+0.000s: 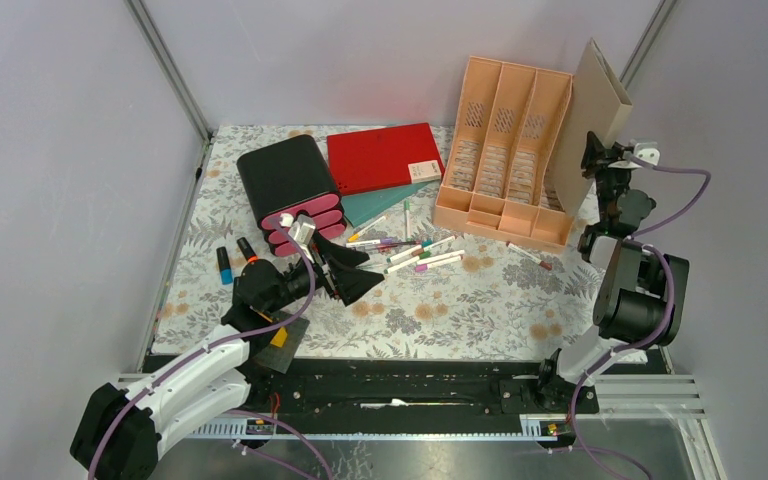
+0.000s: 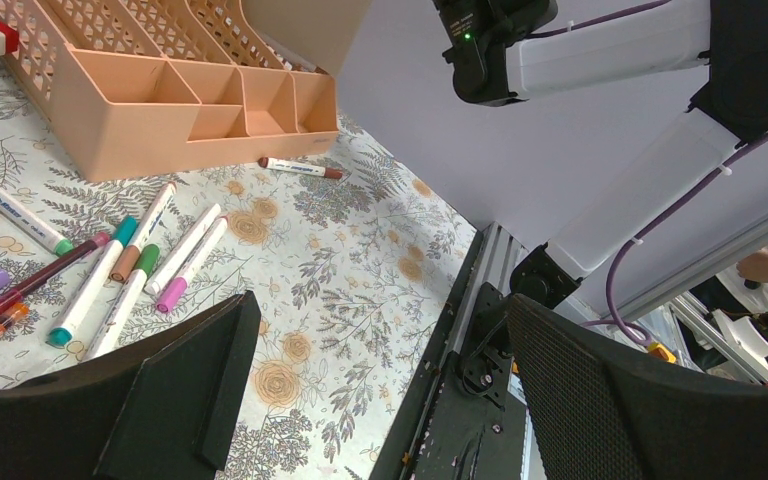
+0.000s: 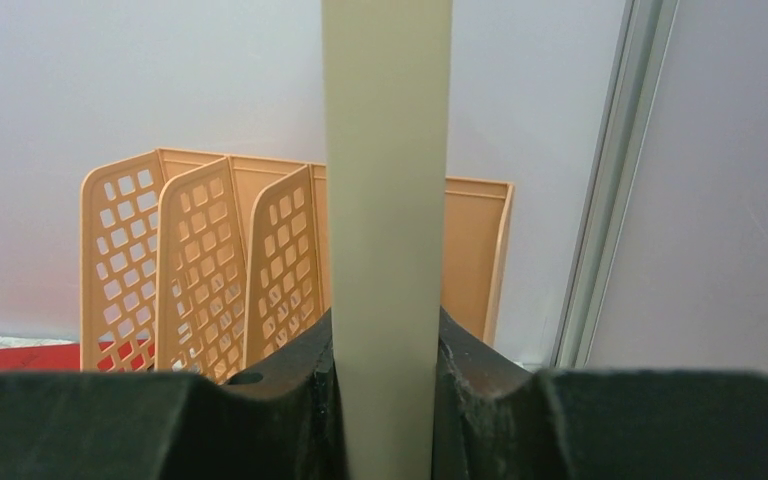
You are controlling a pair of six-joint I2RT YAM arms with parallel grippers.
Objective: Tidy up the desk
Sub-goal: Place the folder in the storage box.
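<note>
Desk (image 1: pixel 480 310) in pale cloth, grey ferns, orange-brown flowers.

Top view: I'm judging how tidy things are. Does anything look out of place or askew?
Yes: markers lie scattered on the desk between the drawer box and file rack, pointing every way. The right gripper holds a tan folder tilted at the rack's right side.

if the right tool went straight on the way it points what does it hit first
Most likely the peach file rack: in the wrist view it stands dead ahead, behind the beige folder that the right tool is shut on. The gap to it is hard to judge.
</note>
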